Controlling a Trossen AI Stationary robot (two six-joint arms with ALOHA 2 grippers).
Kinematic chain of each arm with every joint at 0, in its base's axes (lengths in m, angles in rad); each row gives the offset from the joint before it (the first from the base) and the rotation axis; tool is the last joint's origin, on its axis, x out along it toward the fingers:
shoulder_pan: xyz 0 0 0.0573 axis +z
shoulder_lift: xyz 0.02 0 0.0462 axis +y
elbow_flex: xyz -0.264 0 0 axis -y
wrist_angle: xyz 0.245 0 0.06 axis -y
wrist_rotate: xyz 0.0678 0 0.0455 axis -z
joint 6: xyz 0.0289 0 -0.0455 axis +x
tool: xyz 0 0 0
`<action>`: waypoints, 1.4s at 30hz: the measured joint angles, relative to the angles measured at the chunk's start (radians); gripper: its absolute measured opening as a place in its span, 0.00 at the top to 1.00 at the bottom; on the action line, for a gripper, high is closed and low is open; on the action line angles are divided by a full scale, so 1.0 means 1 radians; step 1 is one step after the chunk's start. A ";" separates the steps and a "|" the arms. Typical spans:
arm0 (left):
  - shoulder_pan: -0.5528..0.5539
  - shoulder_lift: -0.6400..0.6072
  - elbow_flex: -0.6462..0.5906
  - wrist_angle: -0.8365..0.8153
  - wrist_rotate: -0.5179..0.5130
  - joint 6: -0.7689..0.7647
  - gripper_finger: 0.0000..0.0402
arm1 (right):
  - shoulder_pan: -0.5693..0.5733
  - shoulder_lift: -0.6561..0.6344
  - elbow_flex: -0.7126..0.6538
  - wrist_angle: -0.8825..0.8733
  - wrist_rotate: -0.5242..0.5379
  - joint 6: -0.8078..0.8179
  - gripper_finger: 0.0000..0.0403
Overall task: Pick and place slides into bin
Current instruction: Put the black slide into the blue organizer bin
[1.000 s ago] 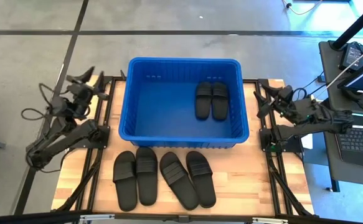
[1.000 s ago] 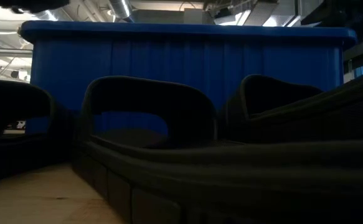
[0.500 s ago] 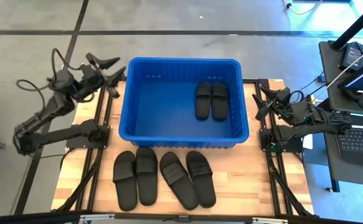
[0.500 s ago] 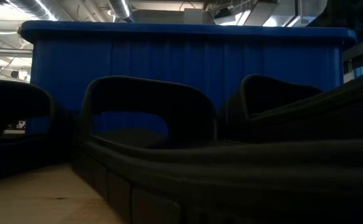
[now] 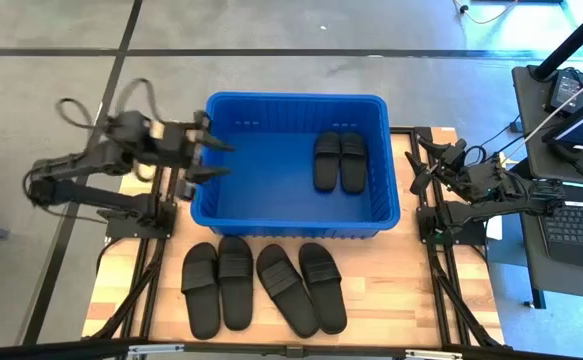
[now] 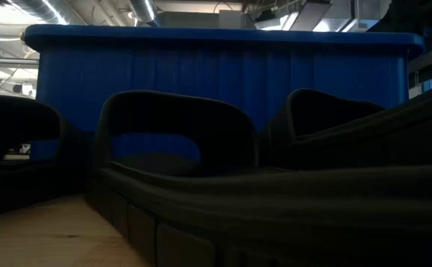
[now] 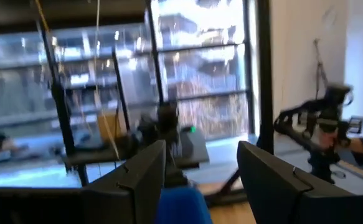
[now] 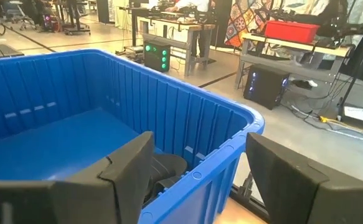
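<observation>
Left end effector [image 5: 211, 158] open, no lettering.

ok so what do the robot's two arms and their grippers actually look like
Both arms are dark, nearly black, built of jointed segments with loose black cables looping beside them. The left gripper and right gripper each end in two slim, pointed dark fingers. Up close, the fingers are broad, matte black, angular plates with bevelled edges. No markings are readable on either arm.
</observation>
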 joint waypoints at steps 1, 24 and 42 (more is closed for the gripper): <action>-0.038 0.023 -0.001 -0.001 -0.034 0.002 0.52 | 0.000 0.000 0.000 0.000 0.000 -0.008 0.37; -0.909 0.379 -0.001 -0.001 -1.124 -0.547 0.52 | 0.000 0.000 0.000 -0.025 0.000 -0.183 0.37; -1.079 0.592 -0.001 -0.047 -0.999 -1.094 0.52 | 0.000 0.003 -0.008 -0.019 0.000 -0.153 0.37</action>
